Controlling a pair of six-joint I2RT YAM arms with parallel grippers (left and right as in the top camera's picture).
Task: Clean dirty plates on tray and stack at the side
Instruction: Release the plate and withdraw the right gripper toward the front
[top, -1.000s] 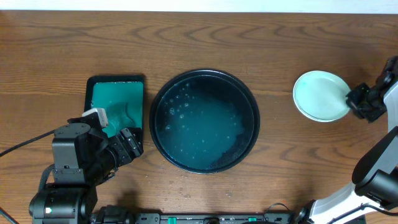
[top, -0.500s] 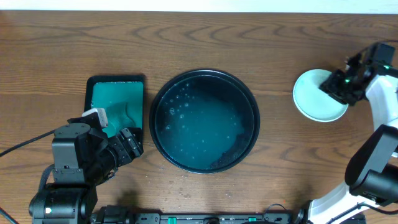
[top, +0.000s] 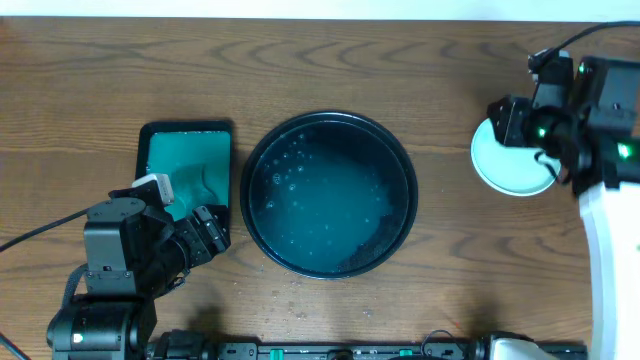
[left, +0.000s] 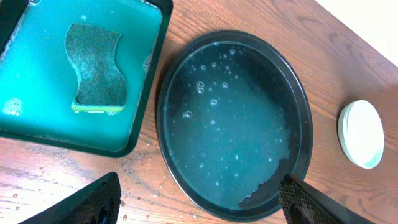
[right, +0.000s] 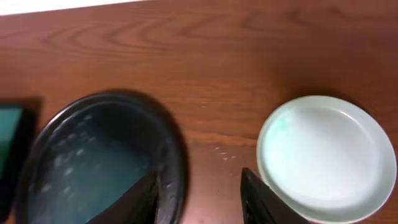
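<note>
Farthest left, the small green tray (top: 186, 126) with its black rim holds a film of teal water, and a green sponge (left: 96, 68) lies flat in it, lengthwise. My left gripper (left: 202, 205) hangs just in front of that tray's near right corner. Its two fingers (left: 93, 202) stand wide apart with nothing between them but wood and the near rim of the big tray.

In the middle of the wooden table (top: 330, 60) sits the tray (top: 411, 195), round, black and shallow. It is filled with cloudy bluish water dotted with bubbles (a darker patch shows along its near right edge). A few droplets lie on the wood just in front of it.

Well to the right of the tray, apart from it and directly on the table, are the plates (top: 505, 172). They are stacked one on another. My left wrist camera shows layered rims at the edge of the pile, though I cannot count them for sure. The top face is pale mint with only a faint green tinge near one edge.

My right gripper (right: 198, 202) is raised over the stack's tray-side edge. Its fingers are parted and hold nothing, with bare wood showing in the gap and one fingertip overlapping the plate's rim in my wrist view.
</note>
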